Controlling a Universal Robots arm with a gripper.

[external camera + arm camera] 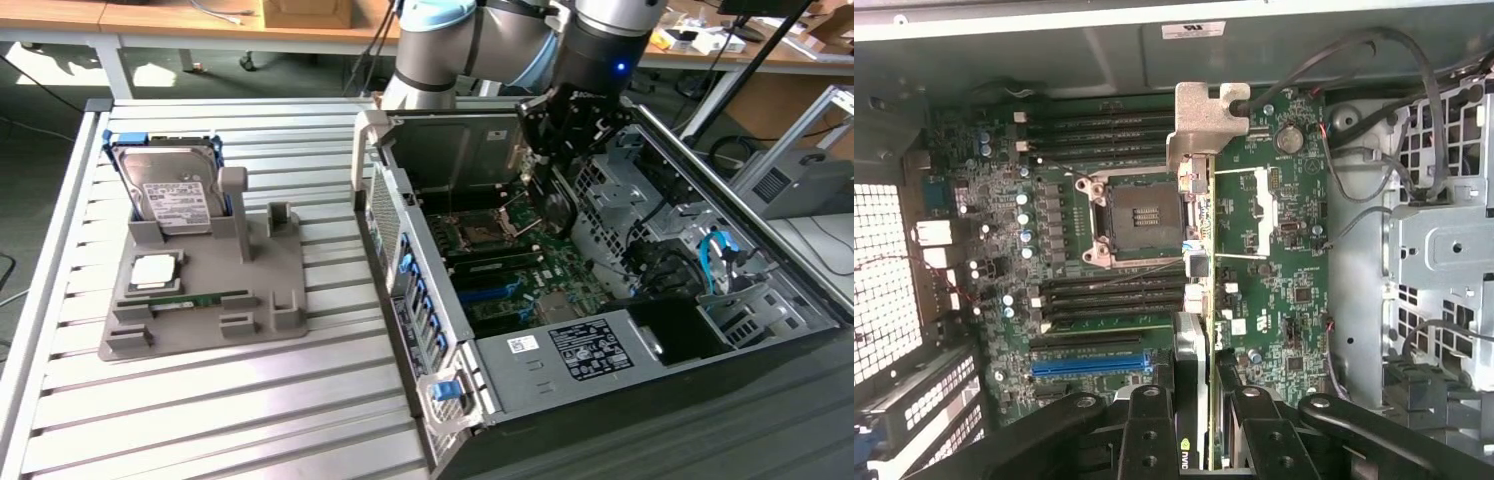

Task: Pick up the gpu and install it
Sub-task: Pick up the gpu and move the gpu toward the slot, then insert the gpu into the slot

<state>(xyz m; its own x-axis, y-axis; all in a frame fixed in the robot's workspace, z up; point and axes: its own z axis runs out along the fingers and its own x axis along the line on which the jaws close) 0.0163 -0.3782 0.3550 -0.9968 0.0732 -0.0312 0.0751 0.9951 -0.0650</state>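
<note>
My gripper (571, 125) hangs inside the open computer case (414, 270), near its back wall, and is shut on the gpu (550, 200), which hangs edge-down over the motherboard (514, 270). In the wrist view the gpu (1199, 300) runs edge-on away from the gripper (1199, 405), a thin card with a nvidia mark near the black fingers (1146, 430). Its silver metal end bracket (1204, 125) sits at the far end. The card hovers beside the empty CPU socket (1139, 215) and above the green motherboard (1274, 270).
A grey fixture (267, 290) on the slatted table at the exterior view's left holds a hard drive (167, 190), a CPU (154, 270) and a green RAM stick (200, 300). A blue slot (1089, 365), black memory slots and loose cables (1374, 150) surround the card.
</note>
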